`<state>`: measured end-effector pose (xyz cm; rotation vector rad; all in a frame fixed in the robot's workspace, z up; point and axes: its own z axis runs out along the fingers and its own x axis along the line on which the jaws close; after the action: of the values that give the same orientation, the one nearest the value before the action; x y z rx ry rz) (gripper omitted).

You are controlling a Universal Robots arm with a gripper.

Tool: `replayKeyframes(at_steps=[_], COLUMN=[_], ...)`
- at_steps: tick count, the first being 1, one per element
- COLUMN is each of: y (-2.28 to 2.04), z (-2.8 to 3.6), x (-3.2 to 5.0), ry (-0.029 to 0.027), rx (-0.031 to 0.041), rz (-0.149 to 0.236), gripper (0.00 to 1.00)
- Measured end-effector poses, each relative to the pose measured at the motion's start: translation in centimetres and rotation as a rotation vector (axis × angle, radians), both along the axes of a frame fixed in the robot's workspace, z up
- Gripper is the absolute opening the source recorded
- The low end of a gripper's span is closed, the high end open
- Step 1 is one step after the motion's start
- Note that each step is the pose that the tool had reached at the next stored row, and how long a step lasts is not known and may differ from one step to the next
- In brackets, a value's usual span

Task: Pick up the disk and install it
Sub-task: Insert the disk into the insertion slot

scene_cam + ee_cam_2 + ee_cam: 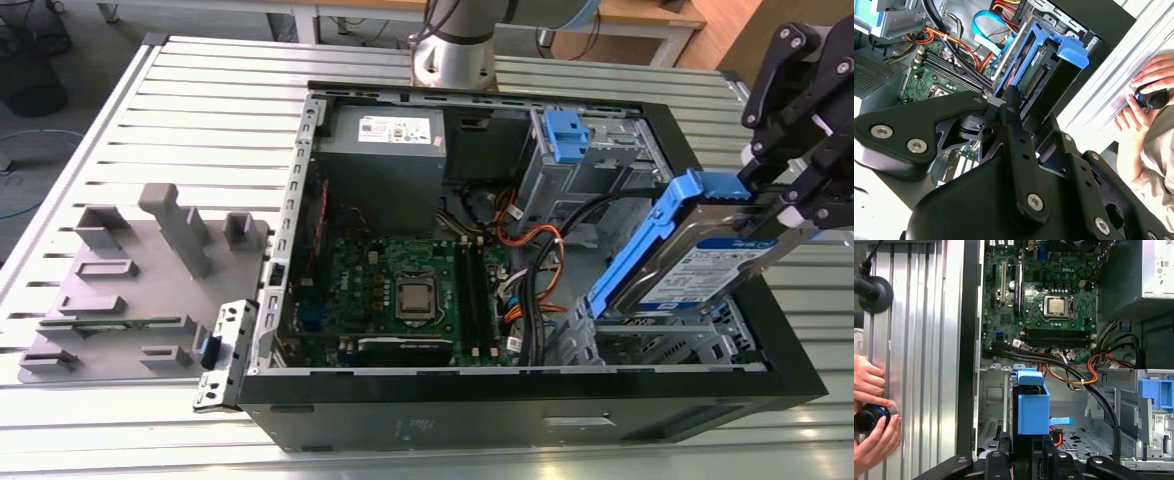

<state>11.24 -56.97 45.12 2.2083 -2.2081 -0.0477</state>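
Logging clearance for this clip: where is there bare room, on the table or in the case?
Bare slatted table around the grey fixture block, exterior view's left. Crowded inside the case: cables beside the bay where the hand holds the disk.

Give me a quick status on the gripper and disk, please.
Gripper shut on disk. Disk tilted, lower end at the drive bay. Black cables close alongside.

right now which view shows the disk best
The exterior view: the disk shows its labelled face and blue bracket, tilted over the computer case, held by the gripper. Both wrist views catch it edge-on, mostly the blue bracket.
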Motion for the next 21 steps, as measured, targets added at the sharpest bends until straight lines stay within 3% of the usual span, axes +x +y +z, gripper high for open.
replayKeyframes(at_steps=[21], y=[0.0], z=[-0.23], x=[0.09], ry=[0.0], rx=[0.0002], rz=[-0.025], gripper=[0.35])
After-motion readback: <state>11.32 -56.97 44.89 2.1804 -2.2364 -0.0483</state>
